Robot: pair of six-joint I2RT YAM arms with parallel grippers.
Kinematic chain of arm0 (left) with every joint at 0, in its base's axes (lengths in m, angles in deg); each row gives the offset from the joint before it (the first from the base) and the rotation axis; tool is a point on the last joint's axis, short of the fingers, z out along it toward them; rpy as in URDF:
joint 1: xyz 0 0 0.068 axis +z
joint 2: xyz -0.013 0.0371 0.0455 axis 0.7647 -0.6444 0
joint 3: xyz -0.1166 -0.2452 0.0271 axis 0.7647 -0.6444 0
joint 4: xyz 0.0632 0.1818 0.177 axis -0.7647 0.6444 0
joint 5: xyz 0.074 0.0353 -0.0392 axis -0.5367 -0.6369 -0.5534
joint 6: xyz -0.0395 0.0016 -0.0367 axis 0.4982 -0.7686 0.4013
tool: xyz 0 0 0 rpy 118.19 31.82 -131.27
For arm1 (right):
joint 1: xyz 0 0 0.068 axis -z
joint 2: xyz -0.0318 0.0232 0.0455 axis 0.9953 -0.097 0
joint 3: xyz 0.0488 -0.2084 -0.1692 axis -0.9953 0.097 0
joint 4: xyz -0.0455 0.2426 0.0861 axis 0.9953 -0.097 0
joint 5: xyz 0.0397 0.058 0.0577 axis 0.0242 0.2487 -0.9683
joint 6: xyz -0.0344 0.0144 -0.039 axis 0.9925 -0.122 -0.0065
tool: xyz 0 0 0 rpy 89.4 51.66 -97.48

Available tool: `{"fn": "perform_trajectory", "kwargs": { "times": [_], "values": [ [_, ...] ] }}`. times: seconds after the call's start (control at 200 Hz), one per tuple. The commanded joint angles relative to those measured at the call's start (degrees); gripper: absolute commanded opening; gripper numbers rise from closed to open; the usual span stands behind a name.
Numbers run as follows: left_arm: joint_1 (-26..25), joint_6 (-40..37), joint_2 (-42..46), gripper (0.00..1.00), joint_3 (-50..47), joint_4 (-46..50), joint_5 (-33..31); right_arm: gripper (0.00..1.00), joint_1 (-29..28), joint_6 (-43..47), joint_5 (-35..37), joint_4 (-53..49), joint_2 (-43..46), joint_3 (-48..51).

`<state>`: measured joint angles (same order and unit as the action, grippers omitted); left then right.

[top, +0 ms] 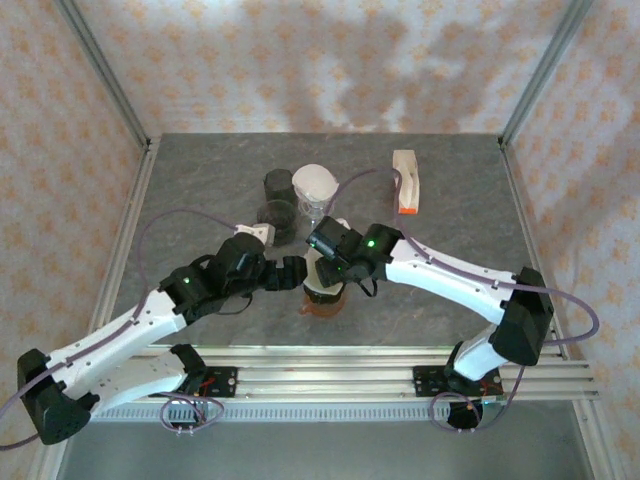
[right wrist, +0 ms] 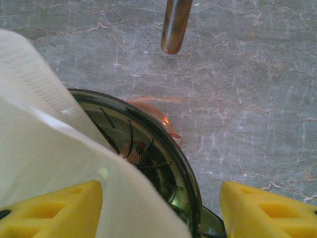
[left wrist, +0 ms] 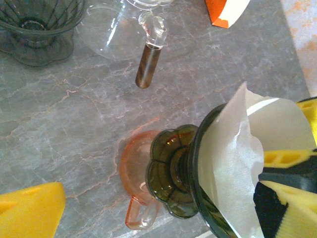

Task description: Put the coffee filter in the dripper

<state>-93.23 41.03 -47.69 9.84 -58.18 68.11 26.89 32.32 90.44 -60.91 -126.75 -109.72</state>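
Now the coffee filter [left wrist: 233, 148] leans half inside the dripper [left wrist: 171, 168] on an orange cup [left wrist: 131, 171]. The left gripper [left wrist: 161, 191] gapes wide at its 9 o'clock, and the right gripper [right wrist: 161, 191] is partly open over it from 1 o'clock.

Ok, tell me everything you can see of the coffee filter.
The coffee filter is thin white paper, matte and slightly crinkled, shaped into a loose cone with one pointed corner. It stands in the mouth of the dark ribbed dripper, its upper part rising well above the rim, not yet pressed flat against the ribs. A yellow finger with a black pad lies against it.
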Motion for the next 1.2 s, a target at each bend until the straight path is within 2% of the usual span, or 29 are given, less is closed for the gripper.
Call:
{"fn": "perform_trajectory", "kwargs": {
  "times": [0.0,0.06,0.195,0.385,0.661,1.196],
  "values": [
    [0.4,-0.2,0.5,0.98,-1.2,-2.3,3.2,0.64,0.3,0.3,0.7,-0.1,-0.1,-1.5],
    [0.4,0.2,0.2,0.98,-1.6,-2.9,4.0,0.64,0.3,0.1,0.7,-0.1,-0.1,-1.6],
    [0.4,0.6,1.1,0.98,-1.9,-1.5,0.9,0.64,0.3,-0.2,0.7,0.0,-0.2,-1.4],
    [0.6,0.3,-1.2,0.86,-2.0,0.3,-0.1,0.64,0.3,-0.3,1.4,-0.4,0.7,-1.9],
    [0.8,0.5,-1.4,0.85,-2.7,-0.3,-0.5,0.65,0.3,-0.3,1.4,-0.5,3.1,-2.3],
    [1.2,1.2,-0.4,0.88,-3.5,-0.1,-1.7,0.64,0.8,-0.2,-0.2,-0.3,-5.8,-2.4]
  ]
}}
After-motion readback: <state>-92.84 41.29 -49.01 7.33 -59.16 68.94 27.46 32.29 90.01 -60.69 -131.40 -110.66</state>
